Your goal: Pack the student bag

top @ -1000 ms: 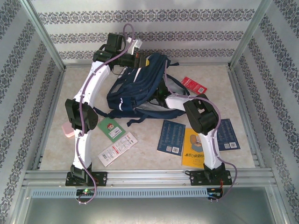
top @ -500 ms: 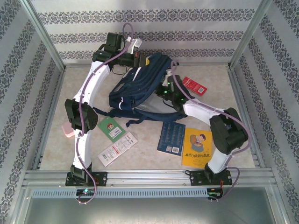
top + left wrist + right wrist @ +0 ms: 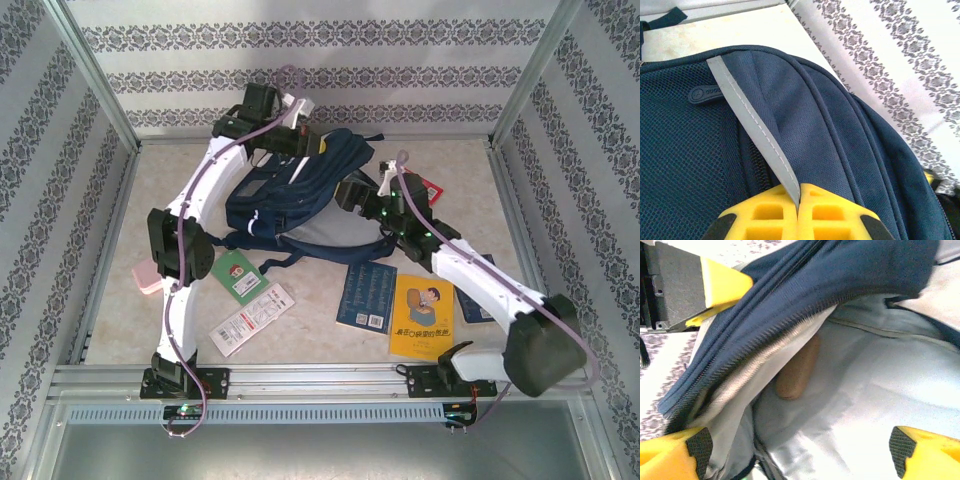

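Bag [image 3: 305, 190]: one, navy, mesh panel, grey stripe [image 3: 755, 130], pale lining [image 3: 855, 390]. Lies far-centre on table [image 3: 480, 165], mouth unzipped, one tan object [image 3: 797, 370] inside.
Loose flat items, seven: two blue books [image 3: 367, 295], yellow book [image 3: 422, 316], green booklet [image 3: 237, 275], white booklet [image 3: 252, 318], red book [image 3: 431, 188], pink item [image 3: 148, 277].
Left gripper [image 3: 799, 202]: jaws pinched tight on stripe.
Right gripper [image 3: 800, 447]: jaws wide, empty, at mouth.
Bare tabletop far right; rails [image 3: 300, 375] edge near side.
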Robot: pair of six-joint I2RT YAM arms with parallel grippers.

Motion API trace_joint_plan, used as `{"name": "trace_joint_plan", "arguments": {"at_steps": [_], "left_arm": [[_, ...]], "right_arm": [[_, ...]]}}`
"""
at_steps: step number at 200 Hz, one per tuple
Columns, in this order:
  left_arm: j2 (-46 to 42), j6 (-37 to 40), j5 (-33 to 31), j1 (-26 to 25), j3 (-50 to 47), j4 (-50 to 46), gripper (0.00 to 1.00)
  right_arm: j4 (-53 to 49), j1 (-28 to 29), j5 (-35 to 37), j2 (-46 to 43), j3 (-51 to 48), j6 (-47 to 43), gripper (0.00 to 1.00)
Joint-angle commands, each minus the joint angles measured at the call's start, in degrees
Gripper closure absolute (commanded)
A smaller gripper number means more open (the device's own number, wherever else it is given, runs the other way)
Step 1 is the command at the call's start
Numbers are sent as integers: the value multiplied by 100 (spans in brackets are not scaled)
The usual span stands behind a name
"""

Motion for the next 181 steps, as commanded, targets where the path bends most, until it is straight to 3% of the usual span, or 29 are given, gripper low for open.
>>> {"name": "trace_joint_plan", "arguments": {"at_steps": [1, 20, 50, 106, 141, 181], "left_arm": [[156, 13, -462, -233, 27, 489, 94], [334, -2, -971, -244, 89, 321, 95], [410, 319, -1815, -253, -118, 38, 95], [248, 12, -1494, -274, -875, 593, 93], [230, -197, -1284, -269, -1090, 876, 82], [-92, -777, -1567, -273, -1613, 1134, 47]], "right_arm": [[-1540, 85, 695, -285, 22, -286, 5], [-1772, 292, 1179, -576, -299, -151, 2], [-2497, 295, 823, -717, -500, -182, 2], [-2449, -543, 571, -563, -437, -149, 3], [-2225, -1297, 418, 587, 459, 197, 4], [-2193, -2291, -371, 2873, 2429, 251, 4]]}}
